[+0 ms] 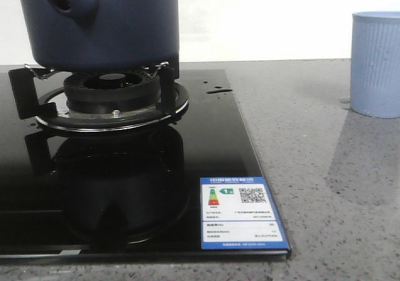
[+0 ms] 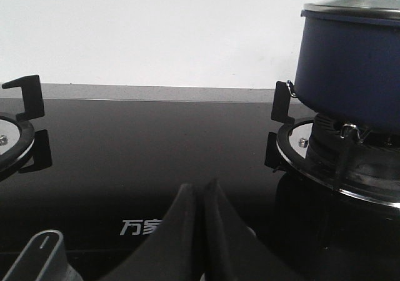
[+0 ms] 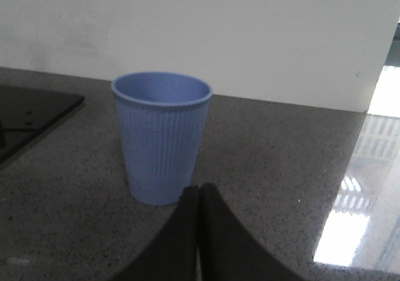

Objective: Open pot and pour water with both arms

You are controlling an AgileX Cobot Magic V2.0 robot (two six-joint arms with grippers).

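Front view shows the navy pot on the gas burner, lid on, ribbed cup well apart, while left gripper and right gripper are pressed closed, holding nothing.

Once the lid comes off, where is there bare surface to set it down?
Bare grey counter lies between the black hob and the blue cup. Bare glass spans between the two burners. Crowded: the burner under the pot, lid on.
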